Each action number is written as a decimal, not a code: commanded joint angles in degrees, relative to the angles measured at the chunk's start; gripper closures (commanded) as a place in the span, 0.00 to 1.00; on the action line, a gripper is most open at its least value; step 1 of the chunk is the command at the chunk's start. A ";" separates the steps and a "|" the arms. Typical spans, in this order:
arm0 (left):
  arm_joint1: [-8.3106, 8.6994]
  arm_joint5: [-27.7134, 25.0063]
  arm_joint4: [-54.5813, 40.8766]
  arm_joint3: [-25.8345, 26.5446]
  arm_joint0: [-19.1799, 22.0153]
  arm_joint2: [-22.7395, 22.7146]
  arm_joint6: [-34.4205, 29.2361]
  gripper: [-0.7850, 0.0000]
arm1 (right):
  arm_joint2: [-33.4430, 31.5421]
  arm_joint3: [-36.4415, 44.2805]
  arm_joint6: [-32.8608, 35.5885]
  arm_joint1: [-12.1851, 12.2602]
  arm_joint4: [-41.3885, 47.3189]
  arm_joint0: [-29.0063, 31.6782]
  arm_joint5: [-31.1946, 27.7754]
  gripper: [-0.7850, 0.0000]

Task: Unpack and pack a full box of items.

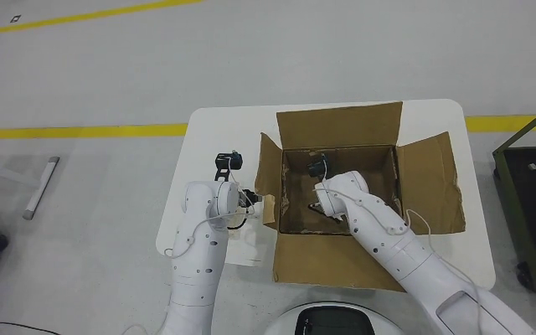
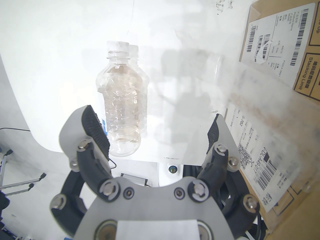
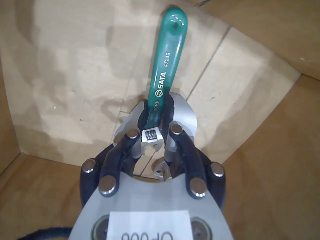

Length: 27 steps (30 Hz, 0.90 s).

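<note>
An open cardboard box stands on the white table with its flaps folded out. My right gripper is down inside it, shut on a green-handled adjustable wrench near its metal head; the handle points away over the box floor. My left gripper is outside the box by its left flap. In the left wrist view it is open, with nothing between its fingers. A clear plastic bottle lies on the table just beyond one pad. The box's labelled outer wall is beside the other.
The table edge curves away close behind the bottle's base. A dark green cabinet stands on the floor past the table's right end. The table's far left part is bare.
</note>
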<state>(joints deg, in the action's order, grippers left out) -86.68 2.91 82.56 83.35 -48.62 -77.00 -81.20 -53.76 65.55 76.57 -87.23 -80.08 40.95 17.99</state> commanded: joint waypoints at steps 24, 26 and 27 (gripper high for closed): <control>0.00 0.00 0.00 0.00 0.00 0.00 0.00 0.00 | -9.48 27.61 3.39 3.86 -5.83 12.74 -20.11 1.00; 0.00 0.00 0.00 0.00 0.00 0.00 0.00 0.00 | -9.48 27.61 3.39 3.86 -5.83 12.74 -20.11 1.00; 0.00 0.00 0.00 0.00 0.00 0.00 0.00 0.00 | -9.48 27.61 3.39 3.86 -5.83 12.74 -20.11 1.00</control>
<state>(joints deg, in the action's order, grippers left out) -86.68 2.91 82.56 83.35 -48.62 -77.00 -81.20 -63.25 93.17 79.95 -83.38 -85.90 53.69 -2.12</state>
